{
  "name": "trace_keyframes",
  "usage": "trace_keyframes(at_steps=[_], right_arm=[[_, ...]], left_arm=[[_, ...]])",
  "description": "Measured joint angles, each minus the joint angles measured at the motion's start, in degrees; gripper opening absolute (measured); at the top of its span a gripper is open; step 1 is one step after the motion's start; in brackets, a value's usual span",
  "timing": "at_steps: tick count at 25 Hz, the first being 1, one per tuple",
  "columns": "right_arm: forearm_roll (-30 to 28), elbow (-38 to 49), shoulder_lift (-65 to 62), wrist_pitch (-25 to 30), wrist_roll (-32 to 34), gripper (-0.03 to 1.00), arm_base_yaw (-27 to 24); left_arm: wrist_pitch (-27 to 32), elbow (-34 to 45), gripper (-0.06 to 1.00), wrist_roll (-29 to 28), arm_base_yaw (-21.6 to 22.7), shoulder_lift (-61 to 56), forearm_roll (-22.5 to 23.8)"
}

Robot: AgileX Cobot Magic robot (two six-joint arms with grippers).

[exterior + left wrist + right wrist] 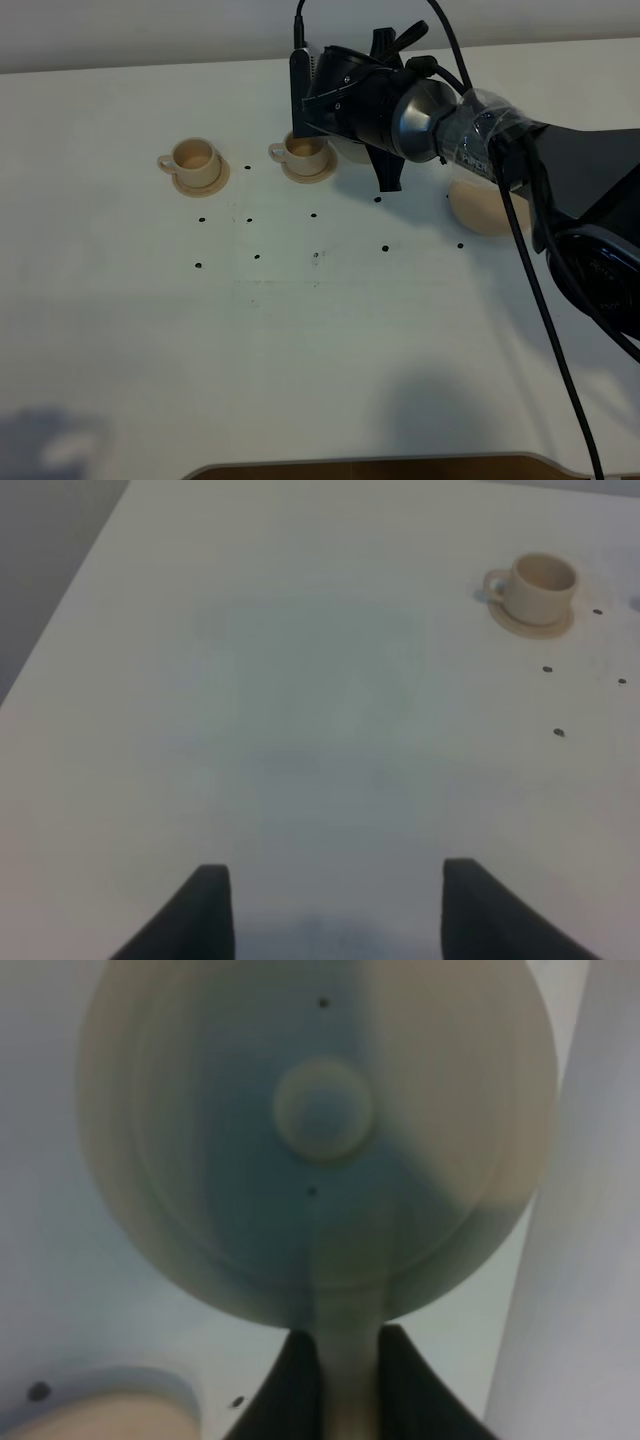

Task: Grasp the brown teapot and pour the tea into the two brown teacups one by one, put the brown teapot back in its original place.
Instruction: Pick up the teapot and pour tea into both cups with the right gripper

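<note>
Far left, our left gripper (335, 910) hangs with its jaws apart and holds nothing. Next comes the left cup (195, 157) on its saucer, then the right cup (305, 150) on its own. Just right of that cup, our right gripper (350, 1390) is clamped on the loop handle of the teapot (323, 1160). We think the pot must tip left, toward the right cup. We cannot see the spout. The big saucer (485, 208) lies bare, further right.
</note>
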Motion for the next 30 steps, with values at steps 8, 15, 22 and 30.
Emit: trace_keyframes(at_steps=[8, 15, 22, 30], right_arm=[[-5.4, 0.0, 0.1, 0.3, -0.1, 0.11, 1.4], [-7.0, 0.0, 0.2, -0.1, -2.4, 0.11, 1.9], [-8.3, 0.0, 0.2, -1.3, -4.8, 0.11, 2.1], [-11.5, 0.0, 0.2, -1.6, -6.4, 0.11, 2.4]], left_arm=[[0.0, 0.0, 0.50, 0.0, 0.0, 0.0, 0.0], [0.0, 0.0, 0.50, 0.0, 0.0, 0.0, 0.0], [0.0, 0.0, 0.50, 0.0, 0.0, 0.0, 0.0], [0.0, 0.0, 0.50, 0.0, 0.0, 0.0, 0.0]])
